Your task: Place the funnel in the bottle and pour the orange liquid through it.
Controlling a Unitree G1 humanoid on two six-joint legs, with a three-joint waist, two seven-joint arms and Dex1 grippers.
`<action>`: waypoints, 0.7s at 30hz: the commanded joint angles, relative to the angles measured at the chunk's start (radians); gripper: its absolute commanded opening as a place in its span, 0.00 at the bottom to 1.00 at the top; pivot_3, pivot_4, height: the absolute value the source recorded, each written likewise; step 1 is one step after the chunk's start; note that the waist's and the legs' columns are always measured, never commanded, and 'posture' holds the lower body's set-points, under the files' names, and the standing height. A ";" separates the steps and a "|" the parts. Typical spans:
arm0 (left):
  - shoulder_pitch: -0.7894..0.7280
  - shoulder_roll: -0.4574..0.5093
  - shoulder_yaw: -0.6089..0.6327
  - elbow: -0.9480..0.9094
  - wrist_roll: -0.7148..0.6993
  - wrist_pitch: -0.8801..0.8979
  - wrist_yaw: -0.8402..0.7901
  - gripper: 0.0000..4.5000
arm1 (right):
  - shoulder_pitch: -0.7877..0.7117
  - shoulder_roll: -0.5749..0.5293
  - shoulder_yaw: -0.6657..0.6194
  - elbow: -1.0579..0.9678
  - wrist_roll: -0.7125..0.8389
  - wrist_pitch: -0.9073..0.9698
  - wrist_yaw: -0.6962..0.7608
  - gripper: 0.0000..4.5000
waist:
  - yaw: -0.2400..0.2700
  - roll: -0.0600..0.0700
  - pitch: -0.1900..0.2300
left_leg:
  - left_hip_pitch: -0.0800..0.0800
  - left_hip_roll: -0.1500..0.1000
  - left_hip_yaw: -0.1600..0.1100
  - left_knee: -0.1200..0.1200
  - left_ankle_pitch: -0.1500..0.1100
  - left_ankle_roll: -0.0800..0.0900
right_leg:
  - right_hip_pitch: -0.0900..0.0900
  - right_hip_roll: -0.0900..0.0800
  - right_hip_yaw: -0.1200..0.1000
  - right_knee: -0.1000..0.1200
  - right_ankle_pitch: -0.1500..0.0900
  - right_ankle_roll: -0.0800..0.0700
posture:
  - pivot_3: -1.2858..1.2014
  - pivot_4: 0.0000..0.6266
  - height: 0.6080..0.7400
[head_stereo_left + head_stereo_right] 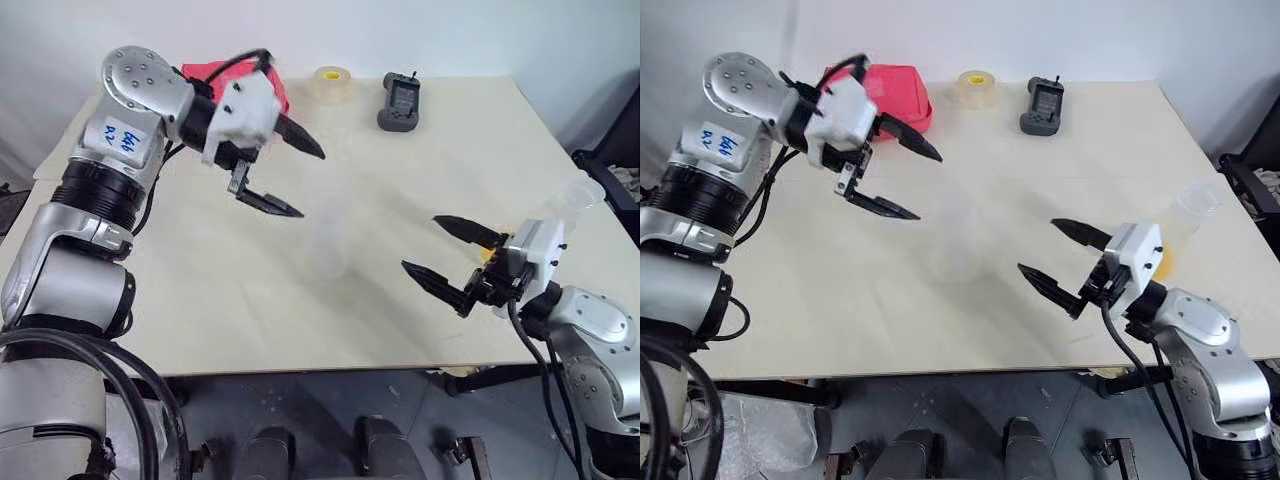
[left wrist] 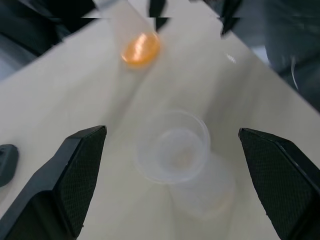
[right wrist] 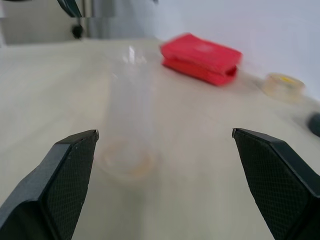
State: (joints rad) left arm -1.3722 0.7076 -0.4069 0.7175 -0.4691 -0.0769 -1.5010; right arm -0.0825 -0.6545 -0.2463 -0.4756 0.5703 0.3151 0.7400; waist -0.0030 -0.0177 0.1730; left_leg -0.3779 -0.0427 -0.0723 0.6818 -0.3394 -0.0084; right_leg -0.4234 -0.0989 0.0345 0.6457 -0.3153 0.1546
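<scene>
The clear bottle (image 1: pixel 331 250) stands upright in the middle of the table, faint against the light surface. The see-through funnel (image 2: pixel 173 151) sits in its neck, its mouth facing up. My left gripper (image 1: pixel 311 184) hovers open just above and to the left of the funnel, holding nothing; the funnel lies between its wide-apart fingers in the left wrist view. My right gripper (image 1: pixel 420 243) is open and empty to the right of the bottle, pointing at it. A clear vessel (image 1: pixel 1188 212) holding the orange liquid (image 1: pixel 1162 262) stands behind the right gripper near the table's right edge.
A red box (image 1: pixel 898 88), a tape roll (image 1: pixel 333 82) with a yellow core and a black handheld device (image 1: pixel 401 102) lie along the table's far edge. The table's front edge (image 1: pixel 330 370) runs just below both arms.
</scene>
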 commanded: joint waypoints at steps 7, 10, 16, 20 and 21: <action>0.288 -0.043 0.298 -0.162 -0.052 0.208 0.114 1.00 | 0.081 0.043 -0.189 -0.201 -0.020 0.172 -0.339 1.00 | -0.001 0.000 0.000 | 0.000 0.001 0.000 0.000 0.000 0.000 | -0.002 0.000 0.001 0.003 0.000 0.000 | 0.52 0.24 1.00; 0.381 -0.049 0.322 -0.186 -0.027 0.209 0.114 1.00 | 0.094 0.083 -0.242 -0.285 -0.021 0.266 -0.478 1.00 | 0.002 0.001 -0.001 | 0.000 0.000 0.000 0.000 0.000 -0.001 | -0.003 -0.001 0.002 0.004 0.000 0.000 | 0.52 0.24 1.00; 0.473 -0.107 0.391 -0.158 -0.082 0.230 0.013 1.00 | 0.158 0.183 -0.281 -0.477 -0.011 0.425 -0.686 1.00 | 0.006 0.001 -0.001 | -0.001 0.000 0.000 0.001 0.000 -0.001 | -0.003 -0.001 0.002 0.005 0.000 0.000 | 0.52 0.24 1.00; 0.495 -0.140 0.402 -0.097 -0.016 0.158 0.016 1.00 | 0.218 0.267 -0.324 -0.552 -0.016 0.482 -0.795 1.00 | 0.005 0.002 -0.001 | -0.001 -0.001 0.000 0.001 0.000 -0.001 | -0.003 -0.001 0.002 0.005 0.000 0.000 | 0.52 0.24 1.00; 0.496 -0.148 0.405 -0.091 -0.009 0.150 0.018 1.00 | 0.229 0.276 -0.336 -0.558 -0.012 0.489 -0.804 1.00 | 0.004 0.002 -0.001 | 0.000 -0.001 0.000 0.000 0.000 -0.001 | -0.003 -0.001 0.002 0.006 0.000 0.000 | 0.52 0.24 1.00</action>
State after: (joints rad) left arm -0.8780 0.5656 -0.0194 0.6191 -0.4894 0.1005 -1.4809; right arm 0.1397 -0.3832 -0.5431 -0.9823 0.5581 0.7956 -0.0308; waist 0.0007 -0.0160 0.1717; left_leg -0.3779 -0.0439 -0.0718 0.6820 -0.3391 -0.0091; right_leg -0.4260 -0.1000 0.0362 0.6520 -0.3153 0.1543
